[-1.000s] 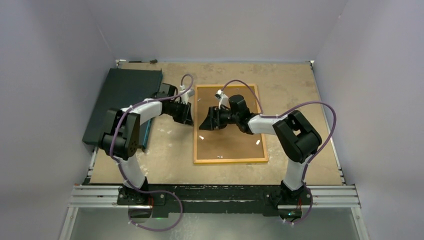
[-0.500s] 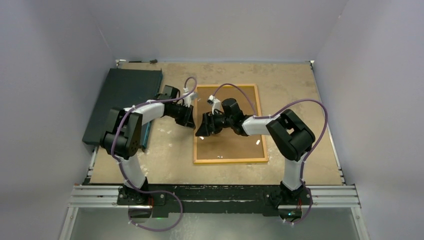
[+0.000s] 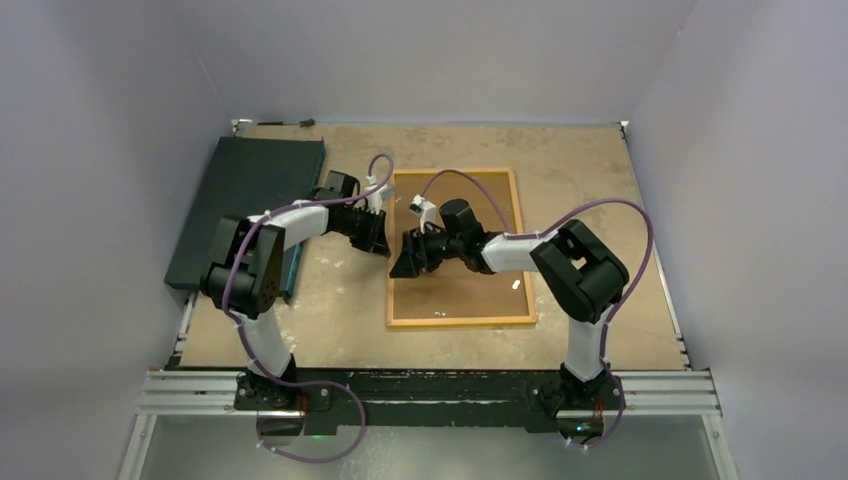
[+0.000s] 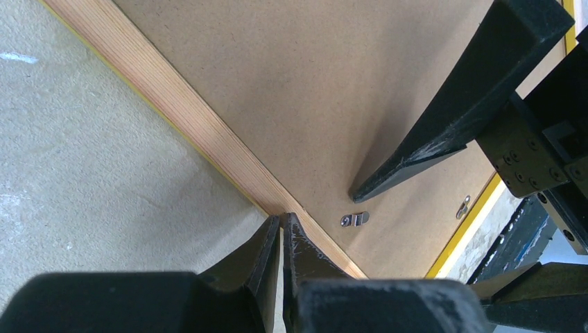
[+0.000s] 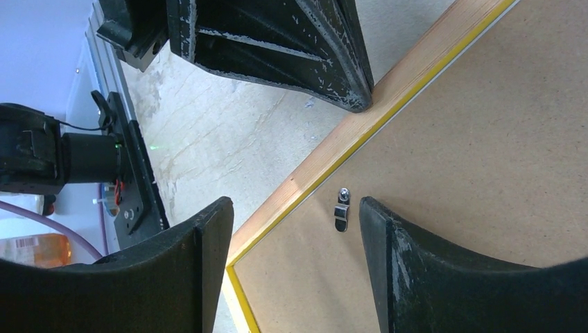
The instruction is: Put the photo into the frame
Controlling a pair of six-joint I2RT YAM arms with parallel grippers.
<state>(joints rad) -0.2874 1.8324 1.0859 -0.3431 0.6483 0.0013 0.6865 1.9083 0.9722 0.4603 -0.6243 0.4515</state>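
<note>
The frame lies face-down, wood-toned rim around brown backing.

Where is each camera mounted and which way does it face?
Top external: above and behind the robot, looking down on table, frame, left arm and right arm.
Left wrist: looks down past the shut left claw at the frame's wooden edge.
Right wrist: looks down through the open right claw at a metal clip.
Both wrist views share that edge and the backing board.
</note>
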